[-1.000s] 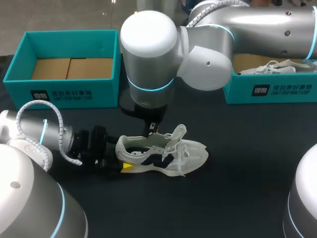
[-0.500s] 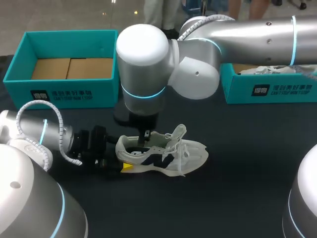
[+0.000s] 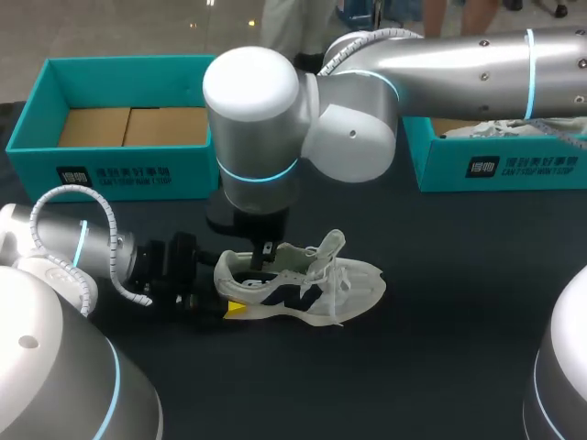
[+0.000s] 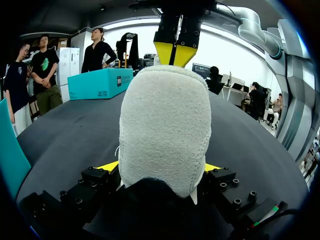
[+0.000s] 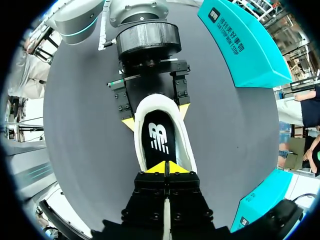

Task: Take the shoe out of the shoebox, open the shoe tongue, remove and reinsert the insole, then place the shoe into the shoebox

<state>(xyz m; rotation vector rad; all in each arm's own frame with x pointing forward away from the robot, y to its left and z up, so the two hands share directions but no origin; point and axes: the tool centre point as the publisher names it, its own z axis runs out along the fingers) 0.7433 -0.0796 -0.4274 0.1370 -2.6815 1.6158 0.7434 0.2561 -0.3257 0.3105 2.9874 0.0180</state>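
Shoe (image 3: pixel 303 286) upright on table (image 3: pixel 440 367), approx. centre, toward front edge. L gripper (image 4: pixel 160 167) clamps heel from both sides. R gripper (image 5: pixel 166 168) above shoe opening, tips pressed together. Shoebox (image 3: pixel 119 172) at far-left corner.

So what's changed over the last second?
The right gripper, shut, slid toward the heel end and dipped lower into the opening of the shoe. The left gripper stayed clamped on the heel, and the shoe did not move.
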